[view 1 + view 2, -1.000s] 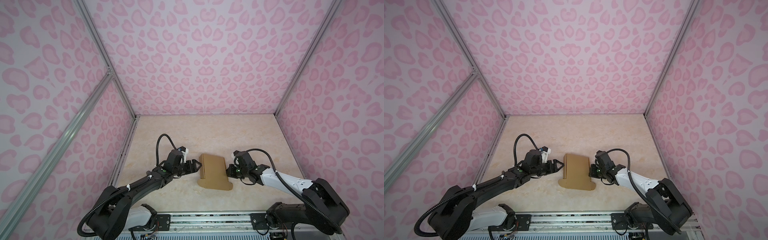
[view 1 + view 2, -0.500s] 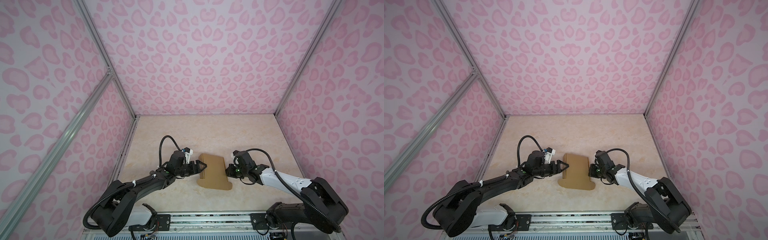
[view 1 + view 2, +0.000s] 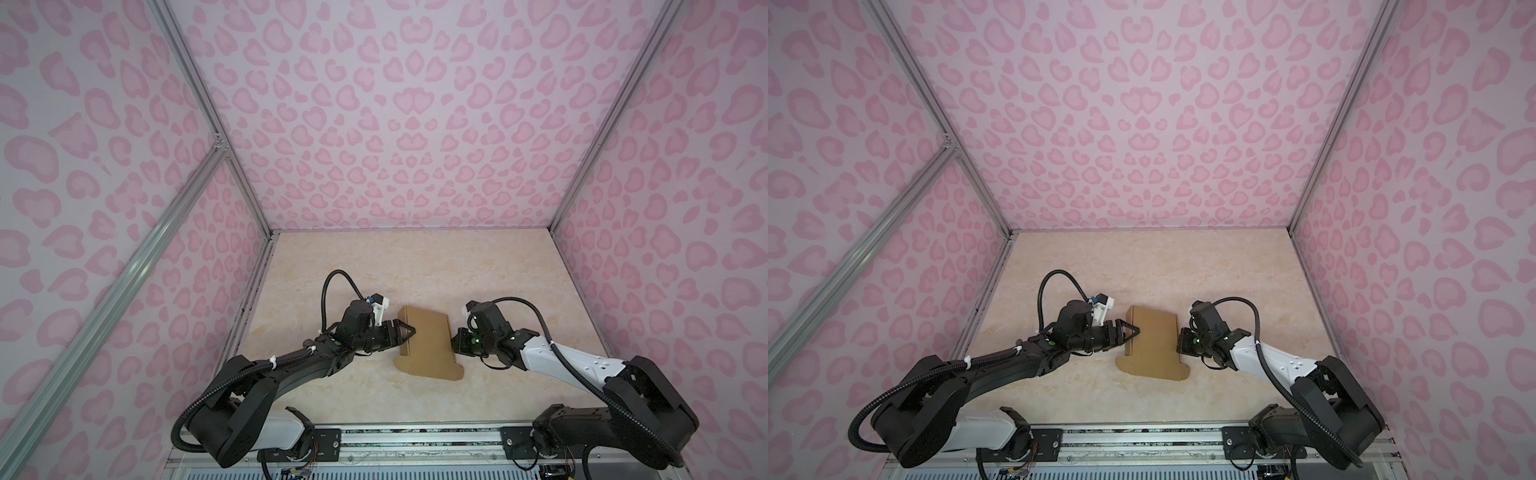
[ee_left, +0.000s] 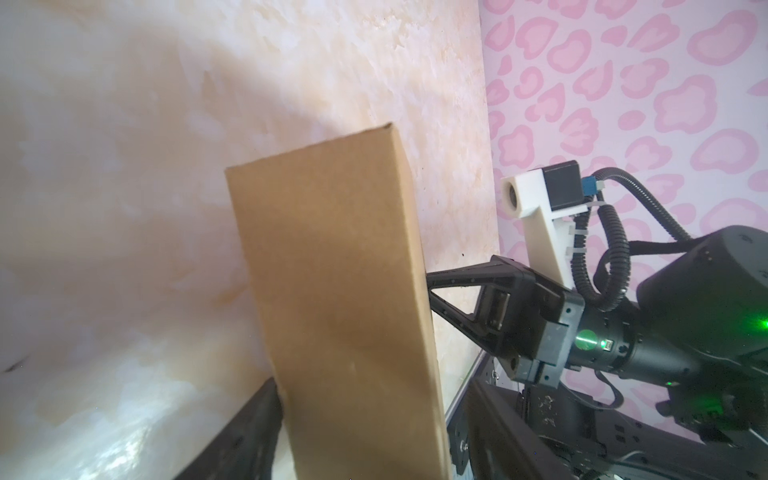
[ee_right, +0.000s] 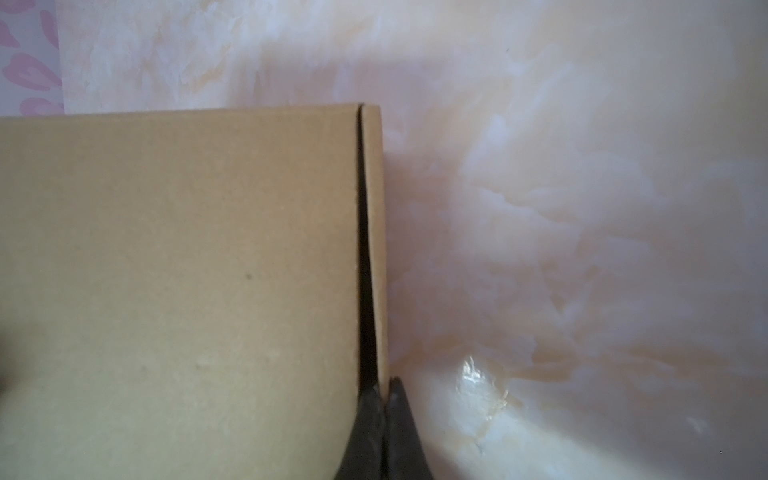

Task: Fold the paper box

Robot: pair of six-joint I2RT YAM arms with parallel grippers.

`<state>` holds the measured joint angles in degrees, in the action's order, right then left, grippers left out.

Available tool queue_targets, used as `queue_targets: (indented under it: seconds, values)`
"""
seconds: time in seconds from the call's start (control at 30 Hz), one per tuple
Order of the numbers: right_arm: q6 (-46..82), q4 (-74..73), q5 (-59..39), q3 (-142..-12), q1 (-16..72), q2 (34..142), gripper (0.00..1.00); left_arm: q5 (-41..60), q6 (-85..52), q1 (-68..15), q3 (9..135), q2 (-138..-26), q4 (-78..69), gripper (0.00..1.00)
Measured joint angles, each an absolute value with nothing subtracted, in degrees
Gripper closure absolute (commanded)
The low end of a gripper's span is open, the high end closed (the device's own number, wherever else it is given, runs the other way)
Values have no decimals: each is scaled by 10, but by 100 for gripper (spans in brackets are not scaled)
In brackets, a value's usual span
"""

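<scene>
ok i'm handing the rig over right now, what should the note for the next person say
Left tool: open at the left wall of the paper box, apparently not pinching it.
Right tool: shut on the box's right wall.
Box sits mid table.
Done: both side walls up.
Left to do: near flap with its tabs lies flat; fold it and close the box.

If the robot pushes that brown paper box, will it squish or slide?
Probably both. The paper box is thin cardboard, and its thin right wall looks bowed in the right wrist view, so it would likely bend. It looks light, and the table is glossy, so a push should slide it. The right gripper pinches one thin wall, which might crease.
</scene>
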<state>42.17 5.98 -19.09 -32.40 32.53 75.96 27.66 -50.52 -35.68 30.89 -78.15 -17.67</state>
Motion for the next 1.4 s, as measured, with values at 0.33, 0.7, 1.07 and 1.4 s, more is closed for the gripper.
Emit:
queue_targets:
  seconds: [0.33, 0.7, 1.07, 1.4]
  values:
    - [424, 63, -191, -324, 326, 759, 96, 277, -509, -359, 310, -786, -181, 37]
    - [423, 80, -179, -332, 326, 746, 92, 279, -509, -358, 312, -785, -180, 49]
    - [410, 121, -169, -344, 321, 707, 59, 279, -509, -337, 313, -770, -174, 50]
    - [419, 140, -166, -358, 299, 585, 27, 264, -551, -311, 328, -735, -159, 50]
